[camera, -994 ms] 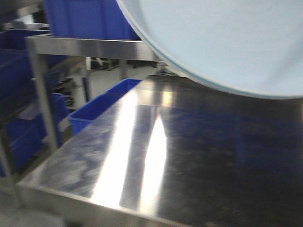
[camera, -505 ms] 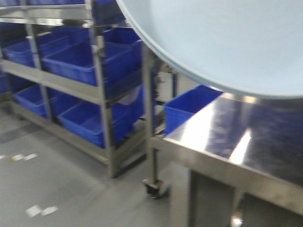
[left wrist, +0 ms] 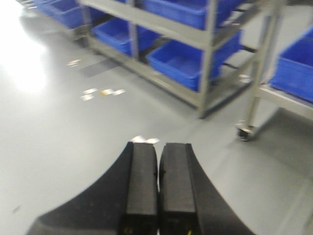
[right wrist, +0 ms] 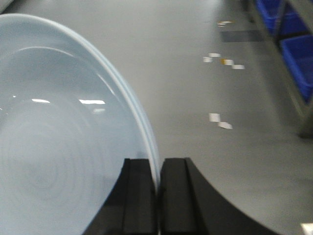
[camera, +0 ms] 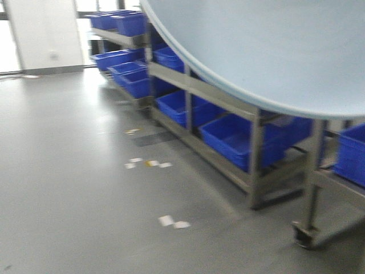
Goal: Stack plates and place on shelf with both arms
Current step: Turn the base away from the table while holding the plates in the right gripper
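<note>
The pale bluish-white plates (camera: 274,51) fill the upper right of the front view, held up in the air and tilted. In the right wrist view the plates (right wrist: 58,147) stand on edge at the left. Two close rim lines run down into my right gripper (right wrist: 158,164), which is shut on that rim. My left gripper (left wrist: 158,147) hangs over bare grey floor, its fingers pressed together with nothing between them. It is apart from the plates, which do not show in the left wrist view.
A long steel shelf rack (camera: 228,100) holding blue bins (camera: 239,137) runs along the right, with a caster wheel (camera: 302,234) at its near leg. Grey floor with paper scraps (camera: 171,221) spreads to the left. A white wall (camera: 45,34) stands far left.
The front view has swung away from the steel table, past the racks, to open floor. The plates keep the same place in the view.
</note>
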